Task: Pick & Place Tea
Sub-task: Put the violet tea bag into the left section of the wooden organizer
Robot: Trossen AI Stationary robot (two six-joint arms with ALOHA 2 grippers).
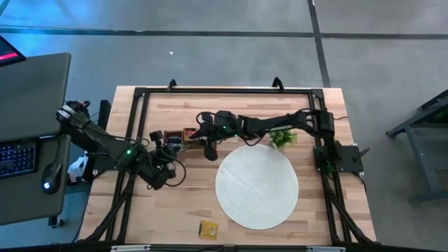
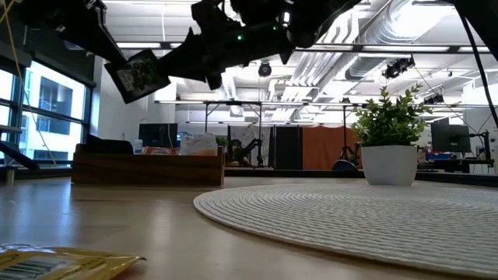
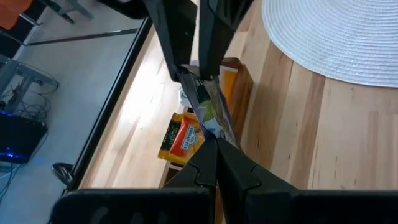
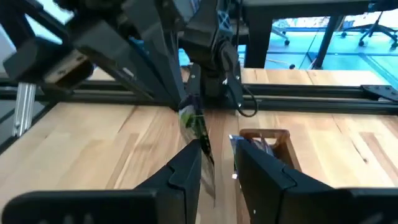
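This is an open-plan lab or office workspace. Exposed ducts [image 2: 405,35] and strip lights run across the high ceiling, monitors [image 2: 158,134] and desks stand beyond the wooden bench [image 1: 175,210], and a keyboard [image 1: 17,158] and mouse [image 1: 49,176] sit beside it on a dark desk.
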